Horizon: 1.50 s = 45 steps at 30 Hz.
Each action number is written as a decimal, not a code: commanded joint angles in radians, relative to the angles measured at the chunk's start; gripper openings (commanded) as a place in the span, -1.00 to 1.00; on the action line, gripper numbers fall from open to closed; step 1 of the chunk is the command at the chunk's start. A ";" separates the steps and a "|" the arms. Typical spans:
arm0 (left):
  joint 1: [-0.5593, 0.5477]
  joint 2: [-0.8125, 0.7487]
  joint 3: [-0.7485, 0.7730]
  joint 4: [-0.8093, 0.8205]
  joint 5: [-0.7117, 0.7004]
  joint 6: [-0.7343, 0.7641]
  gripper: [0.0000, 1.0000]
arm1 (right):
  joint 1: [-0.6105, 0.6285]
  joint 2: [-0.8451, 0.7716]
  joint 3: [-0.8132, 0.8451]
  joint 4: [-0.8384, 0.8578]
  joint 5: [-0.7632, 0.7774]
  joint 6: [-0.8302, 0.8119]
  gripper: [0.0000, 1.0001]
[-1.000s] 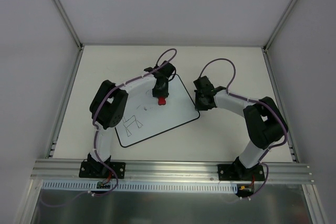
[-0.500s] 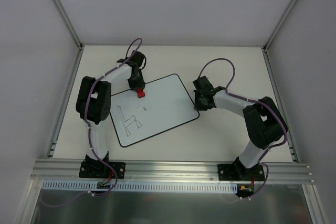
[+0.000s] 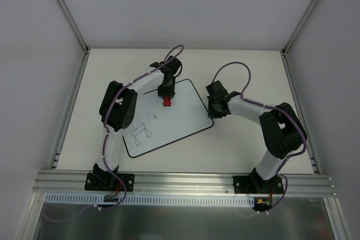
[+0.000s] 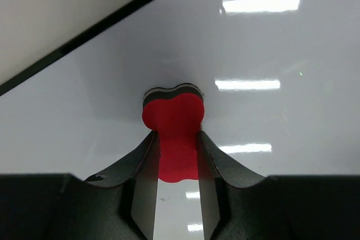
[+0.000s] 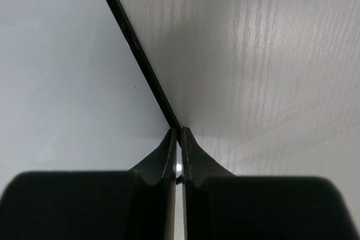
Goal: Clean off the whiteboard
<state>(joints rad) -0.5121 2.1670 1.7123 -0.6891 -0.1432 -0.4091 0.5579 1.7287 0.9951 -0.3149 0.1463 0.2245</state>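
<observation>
While the red eraser (image 4: 171, 117) sits clamped in my left end effector (image 4: 175, 136), pressed to the whiteboard (image 3: 188, 117) near its far edge, I judge the wiping step to be under way. My right end effector (image 5: 179, 134) is clenched shut on nothing, its tips at the board's right border, seemingly steadying it. The board lies angled on the worktop (image 3: 242, 139) between the arms. A line sketch (image 3: 140, 132) near its near-left corner is not yet wiped; next I'd sweep the eraser down there.
</observation>
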 commanded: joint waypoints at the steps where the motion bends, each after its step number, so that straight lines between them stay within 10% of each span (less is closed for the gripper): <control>1: -0.048 0.111 0.023 -0.067 0.108 0.029 -0.82 | 0.017 0.126 -0.084 -0.150 -0.008 0.010 -0.97; 23: 0.156 -0.441 -0.721 0.086 0.007 -0.149 -1.00 | 0.017 0.135 -0.078 -0.148 -0.013 -0.005 -0.98; 45: -0.151 -0.180 -0.462 0.092 0.100 -0.275 -1.00 | 0.019 0.131 -0.079 -0.145 -0.013 -0.016 -0.99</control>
<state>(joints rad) -0.6849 1.9369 1.3449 -0.5152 -0.1024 -0.6106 0.5610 1.7367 1.0054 -0.3233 0.1459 0.2138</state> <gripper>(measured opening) 0.282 0.043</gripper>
